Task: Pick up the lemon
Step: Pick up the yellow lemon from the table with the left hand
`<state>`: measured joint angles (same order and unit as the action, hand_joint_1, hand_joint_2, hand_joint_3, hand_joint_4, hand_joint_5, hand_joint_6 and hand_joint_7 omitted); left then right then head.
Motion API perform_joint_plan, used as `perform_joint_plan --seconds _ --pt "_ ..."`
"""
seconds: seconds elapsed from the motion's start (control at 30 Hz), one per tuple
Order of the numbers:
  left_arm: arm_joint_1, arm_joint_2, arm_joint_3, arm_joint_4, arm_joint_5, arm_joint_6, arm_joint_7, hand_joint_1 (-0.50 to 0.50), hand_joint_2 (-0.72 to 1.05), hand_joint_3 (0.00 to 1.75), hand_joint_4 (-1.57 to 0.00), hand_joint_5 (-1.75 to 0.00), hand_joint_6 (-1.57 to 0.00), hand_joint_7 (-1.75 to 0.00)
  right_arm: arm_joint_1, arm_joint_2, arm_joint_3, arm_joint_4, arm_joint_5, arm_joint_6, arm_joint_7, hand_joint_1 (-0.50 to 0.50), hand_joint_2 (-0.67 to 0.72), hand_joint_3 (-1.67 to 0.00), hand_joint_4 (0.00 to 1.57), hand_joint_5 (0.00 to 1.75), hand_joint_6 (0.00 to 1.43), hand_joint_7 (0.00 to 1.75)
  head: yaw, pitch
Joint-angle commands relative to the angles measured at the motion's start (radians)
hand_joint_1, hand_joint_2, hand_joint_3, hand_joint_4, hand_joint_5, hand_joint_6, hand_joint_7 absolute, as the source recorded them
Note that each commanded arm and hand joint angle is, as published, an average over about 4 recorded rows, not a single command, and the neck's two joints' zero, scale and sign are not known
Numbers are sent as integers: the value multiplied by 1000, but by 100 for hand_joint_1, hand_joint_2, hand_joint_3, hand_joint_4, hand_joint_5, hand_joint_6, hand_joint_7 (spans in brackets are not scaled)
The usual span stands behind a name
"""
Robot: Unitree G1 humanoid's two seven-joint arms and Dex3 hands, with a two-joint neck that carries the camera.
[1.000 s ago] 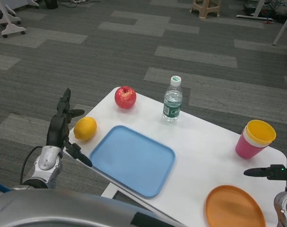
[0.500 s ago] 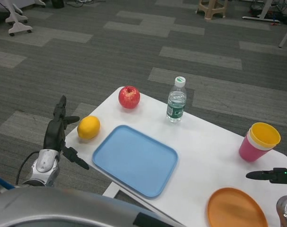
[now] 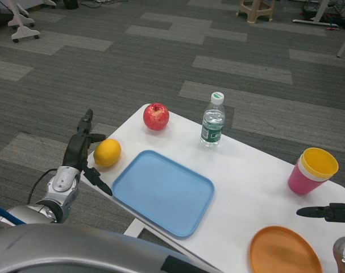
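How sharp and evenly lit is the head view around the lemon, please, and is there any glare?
Head view: lemon and left hand are sharp, with no motion blur; light is soft and even, shadows faint; a small highlight sits on the apple, mild sheen on the water bottle; the white table is bright but not blown out.

We only get the right hand [image 3: 325, 212] as dark fingers at the frame's right edge, the rest cut off. Orange plate [image 3: 285, 251] is clipped by the bottom edge. Bottle [image 3: 212, 120] label text is too small to read.
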<state>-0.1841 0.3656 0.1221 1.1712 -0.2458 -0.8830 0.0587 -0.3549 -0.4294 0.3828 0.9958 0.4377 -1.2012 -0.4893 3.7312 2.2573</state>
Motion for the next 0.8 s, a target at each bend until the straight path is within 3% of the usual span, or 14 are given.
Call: perform_joint_plan --seconds 0.03,0.43,0.8 --pt "-11 22 -7 10 5 16 -5 -50 -72 9 -10 -133 0 0 -10 1 -3 2 9 -1 -3 -42 60 0 0 0 0 0 0 0" --pt "-38 55 -32 44 13 123 -53 -50 -72 9 -11 -133 0 0 -10 0 3 1 9 -1 -3 -42 60 0 0 0 0 0 4 -9" --pt "-48 65 -48 45 13 148 -60 -50 -72 9 -11 -133 0 0 -10 0 5 3 10 -1 -3 -42 60 0 0 0 0 0 5 -13"
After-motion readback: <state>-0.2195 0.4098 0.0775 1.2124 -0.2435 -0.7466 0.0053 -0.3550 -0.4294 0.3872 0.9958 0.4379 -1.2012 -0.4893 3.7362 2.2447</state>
